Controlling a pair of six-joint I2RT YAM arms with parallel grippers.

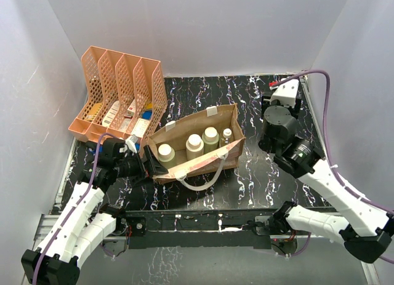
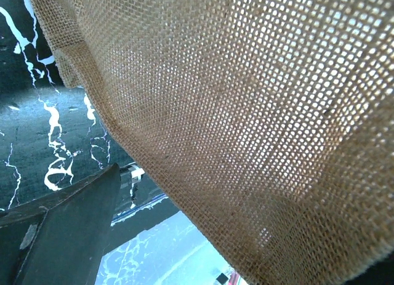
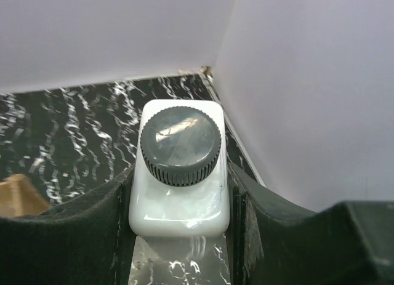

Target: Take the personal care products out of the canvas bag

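Your right gripper (image 3: 181,186) is clamped on a white squarish plastic bottle (image 3: 178,214) with a dark grey ribbed round cap (image 3: 180,144), one finger pressed to each flat side. It holds the bottle near the far right corner of the black white-veined marble table (image 1: 265,174), well apart from the tan woven canvas bag (image 1: 184,132). Three cream round bottles (image 1: 194,144) with white caps and a small clear bottle (image 1: 227,135) stand in a row inside the bag. Your left gripper (image 1: 152,166) sits at the bag's left end, weave filling its wrist view; its claw is wide open. The orange-pink mesh file rack (image 1: 120,91) stands beyond, far left.
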